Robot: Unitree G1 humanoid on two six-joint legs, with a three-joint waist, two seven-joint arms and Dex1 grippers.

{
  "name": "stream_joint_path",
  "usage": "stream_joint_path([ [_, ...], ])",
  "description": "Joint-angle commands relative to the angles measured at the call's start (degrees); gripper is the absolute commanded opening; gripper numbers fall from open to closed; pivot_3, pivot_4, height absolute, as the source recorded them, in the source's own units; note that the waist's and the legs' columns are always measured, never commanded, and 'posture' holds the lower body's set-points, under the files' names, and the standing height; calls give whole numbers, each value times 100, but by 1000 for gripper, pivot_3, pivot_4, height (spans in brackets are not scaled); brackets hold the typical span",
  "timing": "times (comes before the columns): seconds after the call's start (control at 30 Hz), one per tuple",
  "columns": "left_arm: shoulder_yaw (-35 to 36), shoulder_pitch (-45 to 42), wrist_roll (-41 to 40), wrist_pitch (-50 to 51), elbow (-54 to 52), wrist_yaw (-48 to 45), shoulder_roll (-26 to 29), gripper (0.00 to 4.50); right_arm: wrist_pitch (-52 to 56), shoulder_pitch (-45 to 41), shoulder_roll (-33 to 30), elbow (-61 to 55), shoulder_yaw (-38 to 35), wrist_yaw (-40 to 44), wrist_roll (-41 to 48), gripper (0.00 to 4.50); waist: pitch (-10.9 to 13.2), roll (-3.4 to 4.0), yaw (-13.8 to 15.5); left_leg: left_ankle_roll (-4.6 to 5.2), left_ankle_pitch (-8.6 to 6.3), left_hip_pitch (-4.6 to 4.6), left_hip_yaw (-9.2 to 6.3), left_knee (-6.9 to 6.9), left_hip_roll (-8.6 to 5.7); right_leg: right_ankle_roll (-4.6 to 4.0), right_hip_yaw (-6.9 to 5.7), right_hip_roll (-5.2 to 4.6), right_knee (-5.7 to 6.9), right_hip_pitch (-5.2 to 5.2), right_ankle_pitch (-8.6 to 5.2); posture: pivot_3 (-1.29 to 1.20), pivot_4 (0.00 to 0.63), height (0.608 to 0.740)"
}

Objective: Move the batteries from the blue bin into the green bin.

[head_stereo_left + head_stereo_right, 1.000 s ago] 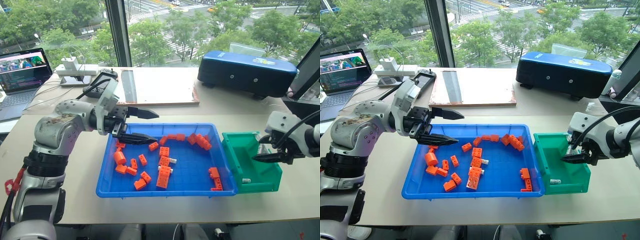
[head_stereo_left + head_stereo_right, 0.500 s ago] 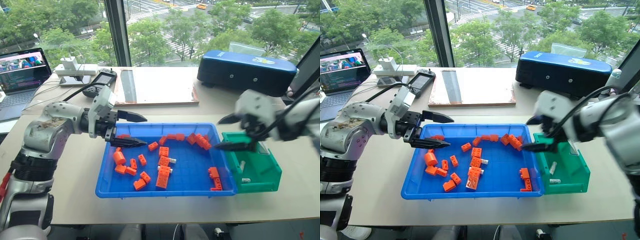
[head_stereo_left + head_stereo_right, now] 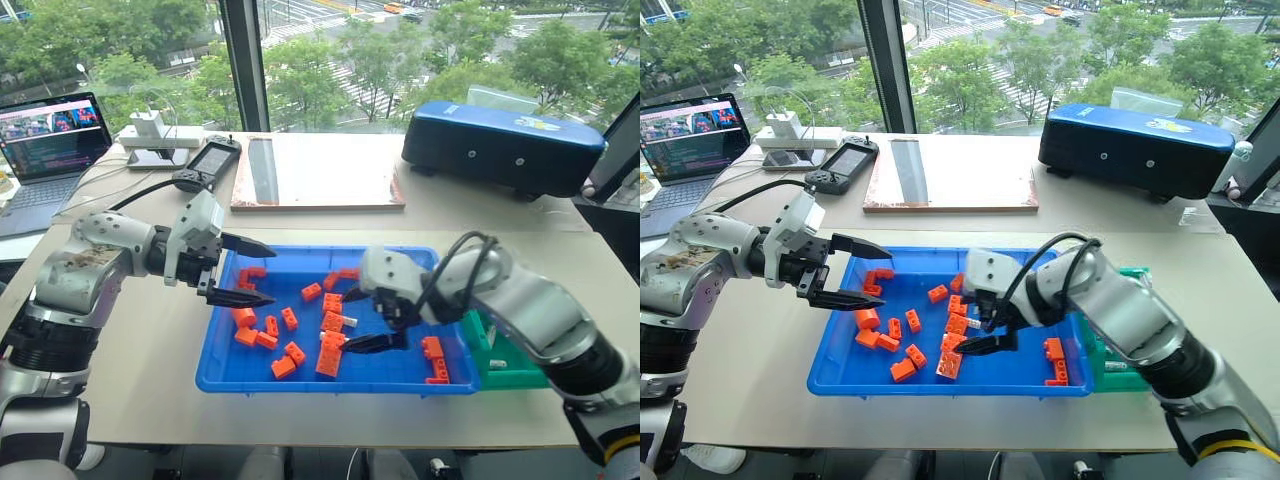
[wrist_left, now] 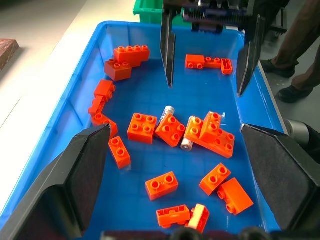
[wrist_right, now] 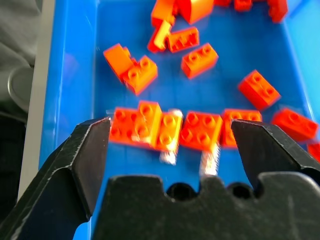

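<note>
Over the middle of the blue bin [image 3: 215,372] your right gripper [image 3: 372,318] hangs with its two black fingers spread wide and nothing between them; the right wrist view looks straight down between them at two batteries [image 5: 211,160] lying side by side on the bin floor, each half tucked under the row of orange bricks [image 5: 150,125] that sits just beyond them. In the left wrist view you can see the same pair, one battery poking out beside a square brick and the other at the edge of a larger brick, touching both. Those bricks crowd the batteries closely on the far side, so the ends nearest the fingers are the bare parts. Your left gripper [image 3: 249,270] is over the bin's left end, fingers also parted wide and empty, well apart from the batteries. Roughly fifteen or more bricks are scattered across the bin; the exact count is hard to tell where they overlap. Beside the bin's right end stands the green bin [image 3: 503,375], mostly behind your right arm, with two batteries visible inside it. Farther back on the table you have a wooden board [image 3: 320,175], a dark-blue case [image 3: 500,145], a handheld controller [image 3: 205,165] and a laptop [image 3: 45,140].
</note>
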Motion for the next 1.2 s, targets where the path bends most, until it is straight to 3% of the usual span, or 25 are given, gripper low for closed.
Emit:
stream_joint_path([
  [0.03, 93, -42, -30, -5, -147, -42, 128, 4500, 52, 115, 63, -201, 56, -156, 1, 2732, 0, 0, 2, 0, 0, 0, 0, 0, 0, 0, 0, 0, 1, 0, 0, 0, 150, 732],
  [0.07, 89, -42, -33, 4, -150, -52, 136, 4500, 62, 137, 94, -212, 76, -195, 2, 2370, 0, 0, 2, 0, 0, 0, 0, 0, -1, 0, 0, 0, 1, 1, 0, 0, 150, 732],
  [0.63, 9, -184, -59, 70, -147, -153, 132, 4500, -160, 449, 276, 74, 364, -573, -247, 2370, 0, 0, -4, 0, 0, 4, 0, 0, 0, 0, 0, 2, 1, 1, 0, 0, 150, 732],
  [0.67, 4, -194, -59, 74, -140, -155, 125, 4500, -170, 448, 285, 99, 353, -582, -255, 1865, 0, 0, -4, 0, 0, 4, 0, 0, 0, 0, 0, 3, 1, 0, 0, 0, 150, 732],
  [0.83, -3, -221, -60, 90, -140, -149, 88, 4500, -290, 452, 290, 166, 314, -620, -350, 414, 0, 0, -4, 0, 0, 4, 0, 0, 0, 0, 0, 3, 1, 0, 0, 0, 150, 732],
  [1.2, -8, -219, -61, 86, -132, -172, 34, 4500, -47, 49, 80, -40, -163, -463, -110, 412, 0, 0, -2, 0, 0, 4, 0, 0, 1, 0, 0, 3, 1, 0, 0, 0, 150, 732],
])
